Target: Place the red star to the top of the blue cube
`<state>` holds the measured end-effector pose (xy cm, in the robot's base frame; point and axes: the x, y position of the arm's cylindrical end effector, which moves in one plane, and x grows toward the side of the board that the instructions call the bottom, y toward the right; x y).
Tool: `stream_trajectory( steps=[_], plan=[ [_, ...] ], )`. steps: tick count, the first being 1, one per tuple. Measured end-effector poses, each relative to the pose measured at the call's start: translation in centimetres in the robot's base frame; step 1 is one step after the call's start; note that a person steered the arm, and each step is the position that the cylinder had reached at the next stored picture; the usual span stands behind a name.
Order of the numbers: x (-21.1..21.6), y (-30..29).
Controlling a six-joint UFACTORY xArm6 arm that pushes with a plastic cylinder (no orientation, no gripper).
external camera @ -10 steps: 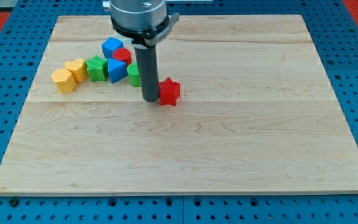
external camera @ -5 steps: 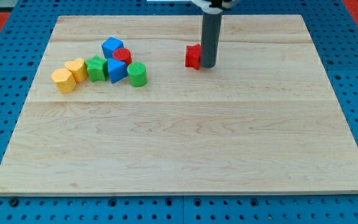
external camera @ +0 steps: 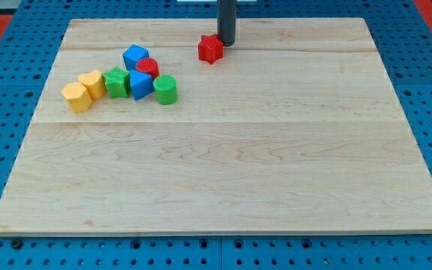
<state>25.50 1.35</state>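
The red star (external camera: 211, 49) lies on the wooden board near the view's top, right of the block cluster. My tip (external camera: 226, 43) stands just right of and slightly above the star, close to or touching it. The blue cube (external camera: 135, 57) sits at the top of the cluster at the view's left, well to the left of the star and a little lower.
Around the blue cube: a red cylinder (external camera: 148, 68), a second blue block (external camera: 141, 85), a green cylinder (external camera: 166, 90), a green star (external camera: 115, 82) and two yellow blocks (external camera: 92, 83) (external camera: 76, 97). The board's top edge (external camera: 291, 20) is close behind my tip.
The red star has travelled from beside the green cylinder up and then leftward toward the board's top. My tip went from the star's left side round to its right and followed it up.
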Motion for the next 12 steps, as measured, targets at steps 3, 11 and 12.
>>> stream_trajectory(
  steps=[3,11,12],
  plan=[
    [2.7,-2.1],
    [1.8,-14.0],
    [-0.1,-15.8]
  ],
)
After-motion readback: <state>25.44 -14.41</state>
